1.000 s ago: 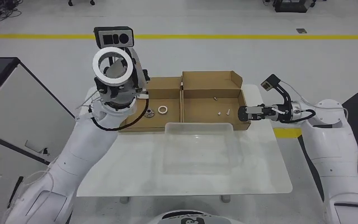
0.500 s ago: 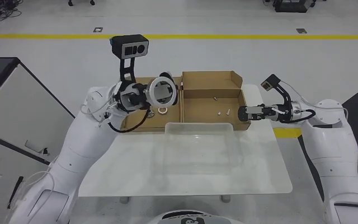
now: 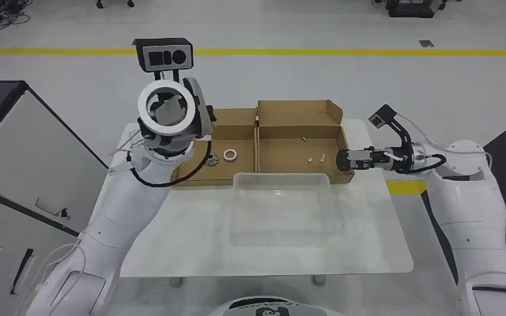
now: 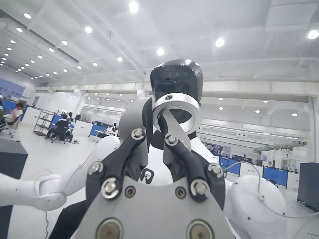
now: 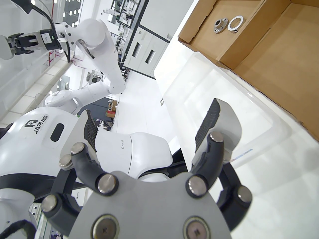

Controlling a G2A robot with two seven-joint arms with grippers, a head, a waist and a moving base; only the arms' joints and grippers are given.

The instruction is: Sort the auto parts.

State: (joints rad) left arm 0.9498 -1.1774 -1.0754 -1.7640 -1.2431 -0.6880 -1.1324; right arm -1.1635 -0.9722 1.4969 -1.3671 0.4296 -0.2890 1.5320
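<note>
Sorting step: left gripper (image 4: 155, 118) pinches ring (image 4: 185, 101), held high at top view's upper left; next move probably lowers it into box (image 3: 229, 114). Right gripper (image 5: 152, 123) spread.

We hold left gripper (image 4: 155, 121) raised high, facing our head (image 4: 175, 80), jaws pinching a metal ring (image 4: 183, 105). We hold right gripper (image 5: 152, 110) outstretched level, jaws spread wide.

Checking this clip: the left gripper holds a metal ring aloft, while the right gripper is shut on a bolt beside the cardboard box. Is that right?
Not quite: the right gripper is open and empty, as the right wrist view shows. The rest stands: the left gripper holds the metal ring aloft, and the right gripper is beside the cardboard box.
</note>
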